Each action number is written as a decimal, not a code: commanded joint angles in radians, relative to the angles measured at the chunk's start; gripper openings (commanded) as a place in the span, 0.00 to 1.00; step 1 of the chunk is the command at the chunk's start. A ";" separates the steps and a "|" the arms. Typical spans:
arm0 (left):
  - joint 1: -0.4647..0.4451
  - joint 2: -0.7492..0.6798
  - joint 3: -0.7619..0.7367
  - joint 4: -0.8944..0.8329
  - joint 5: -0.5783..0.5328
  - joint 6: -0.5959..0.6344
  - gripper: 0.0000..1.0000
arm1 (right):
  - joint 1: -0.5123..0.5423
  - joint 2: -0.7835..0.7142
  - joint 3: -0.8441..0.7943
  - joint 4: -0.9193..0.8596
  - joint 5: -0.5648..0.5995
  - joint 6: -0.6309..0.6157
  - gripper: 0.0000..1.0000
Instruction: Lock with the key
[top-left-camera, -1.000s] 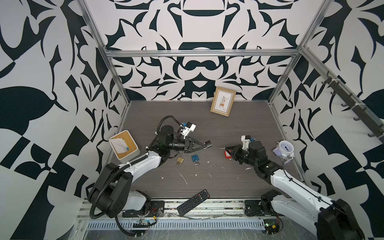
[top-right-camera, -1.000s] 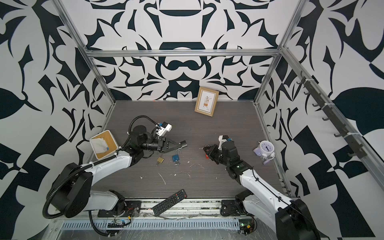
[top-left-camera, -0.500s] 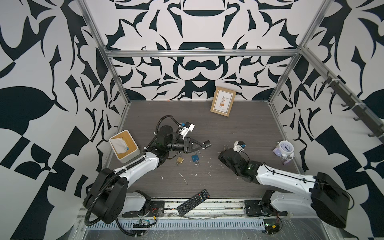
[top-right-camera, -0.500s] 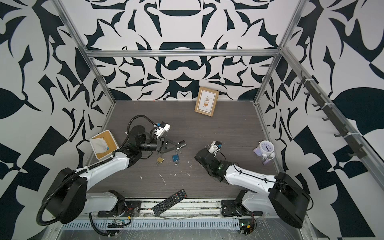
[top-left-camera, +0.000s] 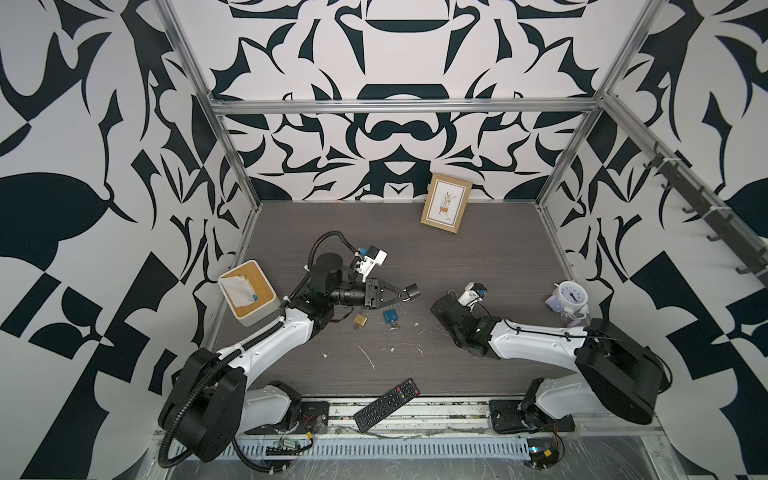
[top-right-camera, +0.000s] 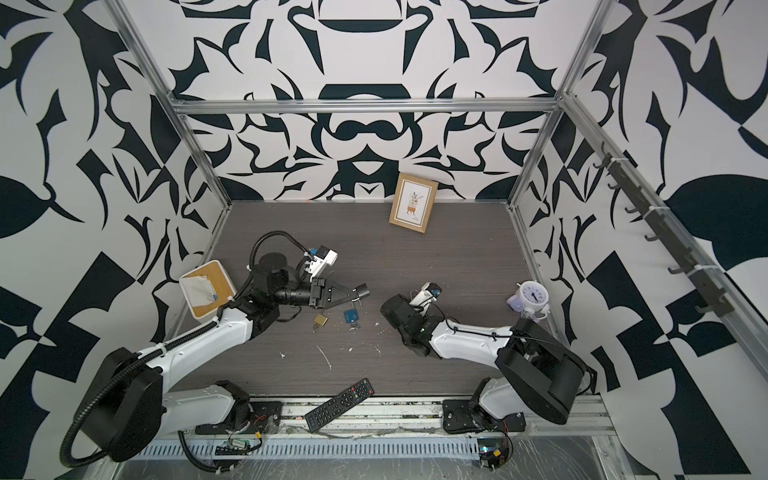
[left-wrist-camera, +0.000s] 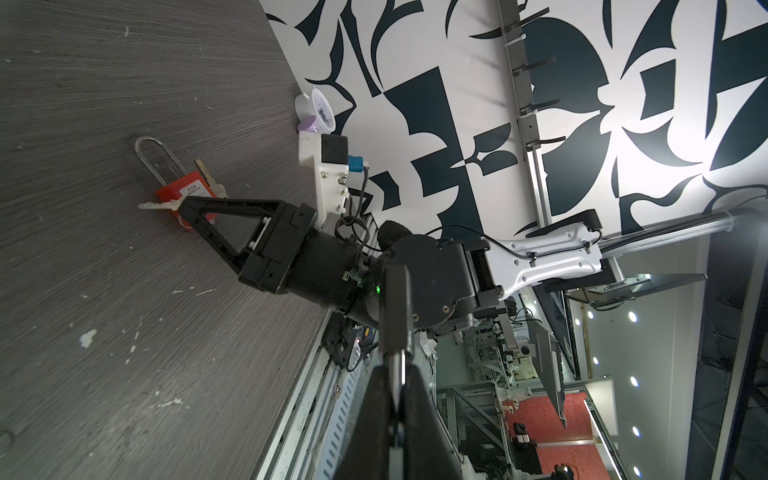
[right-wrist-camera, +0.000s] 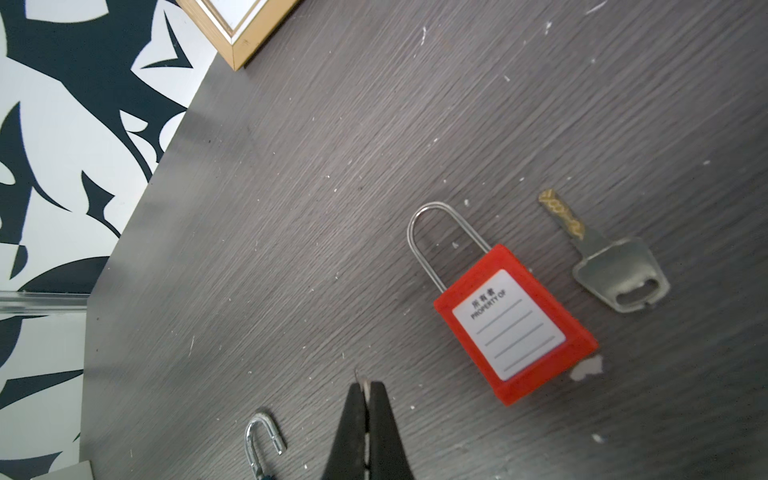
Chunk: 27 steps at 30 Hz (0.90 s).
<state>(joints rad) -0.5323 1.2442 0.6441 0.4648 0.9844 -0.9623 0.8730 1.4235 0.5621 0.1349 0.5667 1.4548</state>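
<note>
— Where's the lock?
— Red padlock (right-wrist-camera: 515, 324) flat on the table (right-wrist-camera: 332, 166), key (right-wrist-camera: 615, 270) just beside it; my right gripper (right-wrist-camera: 365, 388) sits pressed together nearby; my left gripper (top-left-camera: 405, 293) clamps a small black piece (top-left-camera: 412, 289).

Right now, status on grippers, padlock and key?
Left gripper shut on black cylindrical piece, right gripper shut. Key loose beside red padlock, not inserted. Nothing between them.

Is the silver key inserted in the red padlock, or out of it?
Out: the silver key lies beside the red padlock, not touching it.
</note>
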 joint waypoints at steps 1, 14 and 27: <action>0.004 0.000 -0.010 0.014 0.006 0.013 0.00 | 0.005 0.026 -0.007 0.051 0.049 0.006 0.00; 0.003 -0.014 -0.020 -0.007 0.000 0.017 0.00 | 0.012 0.095 -0.046 0.114 0.067 0.071 0.04; 0.004 0.000 -0.016 -0.011 -0.002 0.020 0.00 | 0.011 0.151 -0.067 0.153 0.041 0.110 0.19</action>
<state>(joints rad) -0.5323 1.2503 0.6315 0.4465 0.9829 -0.9600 0.8799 1.5829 0.5114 0.2768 0.5900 1.5433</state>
